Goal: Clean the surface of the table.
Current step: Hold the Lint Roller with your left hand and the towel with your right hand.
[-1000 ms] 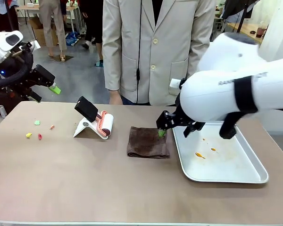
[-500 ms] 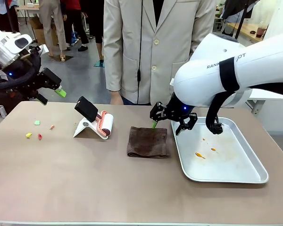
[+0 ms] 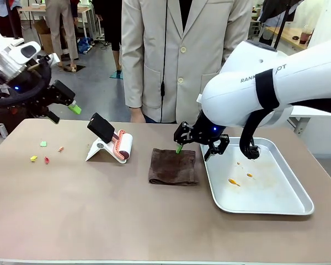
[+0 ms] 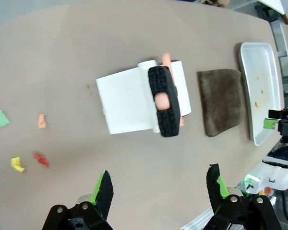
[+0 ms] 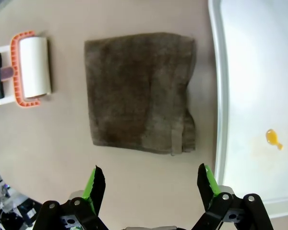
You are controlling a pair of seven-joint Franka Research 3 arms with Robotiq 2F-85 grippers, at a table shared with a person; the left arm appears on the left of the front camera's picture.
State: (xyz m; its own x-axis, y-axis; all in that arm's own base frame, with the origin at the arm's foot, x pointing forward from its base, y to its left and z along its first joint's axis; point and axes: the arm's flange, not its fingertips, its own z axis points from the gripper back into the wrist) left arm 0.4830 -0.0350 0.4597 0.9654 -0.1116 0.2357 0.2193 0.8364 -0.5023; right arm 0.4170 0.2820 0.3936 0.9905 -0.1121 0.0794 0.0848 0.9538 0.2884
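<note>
In the front view the taupe-brown table [image 3: 99, 221] spans the whole width, with a person in a beige jacket [image 3: 182, 55] standing at its far edge. The left gripper [image 3: 64, 112] hangs in the air above the left part of the table, clear of the tabletop, jaws apart and holding nothing. Four small coloured scraps [image 3: 43, 143] lie on the left part of the table. Right of them a lint roller [image 3: 120, 144] leans on a white stand [image 3: 97, 150]. A folded brown cloth [image 3: 172, 167] lies near the middle, and just beside it on the right is a silver tray [image 3: 276, 193] with an orange smear [image 3: 233, 181] on its floor. The right gripper [image 3: 193, 150] is in the air by the near edge of the cloth, jaws spread. One green pad is well clear of the fabric, though from this angle the two overlap. The left wrist view looks down from well above the table. Its jaws stand wide apart and empty at the bottom edge, with the roller and stand beyond them, the scraps to one side, and the cloth and tray to the other. In the right wrist view the jaws are likewise apart and empty, above bare tabletop beside the cloth, with the tray rim on one side and the roller on the other.
</note>
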